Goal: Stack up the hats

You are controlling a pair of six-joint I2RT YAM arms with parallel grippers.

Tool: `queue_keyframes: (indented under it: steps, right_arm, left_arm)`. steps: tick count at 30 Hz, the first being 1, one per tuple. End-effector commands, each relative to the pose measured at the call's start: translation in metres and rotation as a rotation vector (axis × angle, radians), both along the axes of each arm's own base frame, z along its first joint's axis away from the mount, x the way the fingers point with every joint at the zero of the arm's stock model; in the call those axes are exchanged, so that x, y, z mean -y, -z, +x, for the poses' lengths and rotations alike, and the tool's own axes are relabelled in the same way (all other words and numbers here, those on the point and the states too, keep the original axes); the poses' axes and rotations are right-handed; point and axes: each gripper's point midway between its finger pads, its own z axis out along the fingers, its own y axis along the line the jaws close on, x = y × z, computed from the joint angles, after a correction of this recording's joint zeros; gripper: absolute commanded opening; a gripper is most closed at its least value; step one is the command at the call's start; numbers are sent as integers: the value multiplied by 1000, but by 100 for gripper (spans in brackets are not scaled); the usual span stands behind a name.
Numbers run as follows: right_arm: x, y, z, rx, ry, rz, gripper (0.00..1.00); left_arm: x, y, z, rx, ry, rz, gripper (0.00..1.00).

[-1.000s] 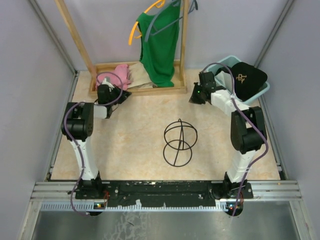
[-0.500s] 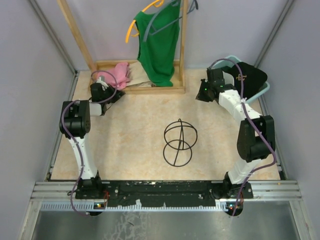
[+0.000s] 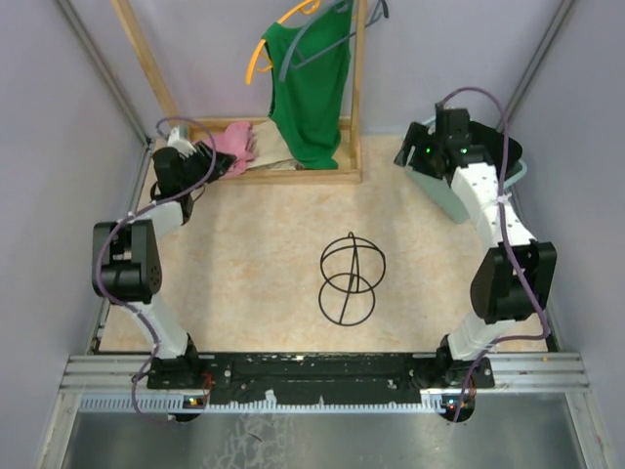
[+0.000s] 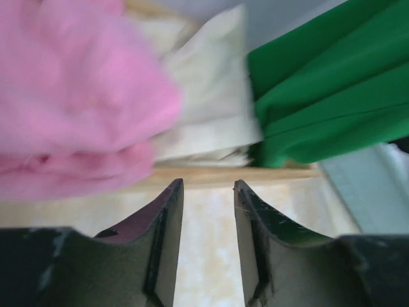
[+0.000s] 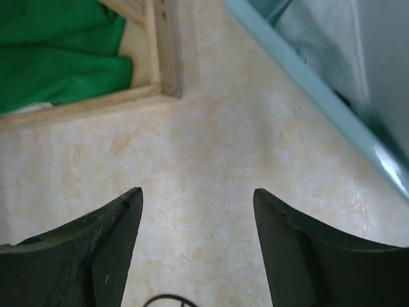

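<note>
**Top external and wrist views: nothing gripped, both arms out at the far corners**

We could make out only one cap (image 4: 211, 109), a dark one. It lay in the bin. Its brim was not clear, so calling it a cap was our judgement.

A pale folded cloth sat just beyond the left gripper (image 4: 204, 243), whose fingers stood a little apart with nothing between them. They pointed at the rack's rail below the cloth, which we read as lining up for a pick there.

The dark cap showed in the top view. The right arm hid it only in part from above.

The right gripper (image 5: 198, 243) hung empty, fingers spread wide, over bare table (image 3: 254, 264) just beside the bin's rim. We supposed the wide spread was meant for a bulky crown.

The wire frame (image 3: 350, 278) lay mid-table, well apart from both grippers. We judged it the likely stacking spot, within reach of either arm. Stacking had not begun.
</note>
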Motion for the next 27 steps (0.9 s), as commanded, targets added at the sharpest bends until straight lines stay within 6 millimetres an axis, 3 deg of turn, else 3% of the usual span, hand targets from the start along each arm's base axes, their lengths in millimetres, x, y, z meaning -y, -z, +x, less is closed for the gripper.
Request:
queue_keyframes:
  steps: [1,4,7,9,13,19,21,25,27]
  right_arm:
    - [10,-46,32,43,-16,123,71]
    - [7,-32,38,-29,-108,191,66]
    - [-4,-26,30,-36,-176,196,68]
    - [-9,-25,17,-36,-183,187,68]
    - [-6,4,-25,-183,-141,186,56]
    - [-37,74,-108,-499,-192,189,50]
    - [-49,84,-135,-552,-212,189,50]
    - [-70,106,-165,-625,-241,223,40]
    - [-83,116,-177,-659,-282,217,31]
  left_arm:
    - [28,-74,-29,175,140,60,50]
    - [54,-93,-51,199,268,50,67]
    - [85,-97,-76,178,412,63,93]
    - [102,-99,-98,164,481,65,99]
    - [124,-90,-138,72,556,45,93]
    - [150,-32,-202,-314,636,53,82]
    - [159,-14,-222,-417,642,58,79]
    - [165,24,-251,-559,642,2,72]
    - [167,34,-251,-596,650,-3,70]
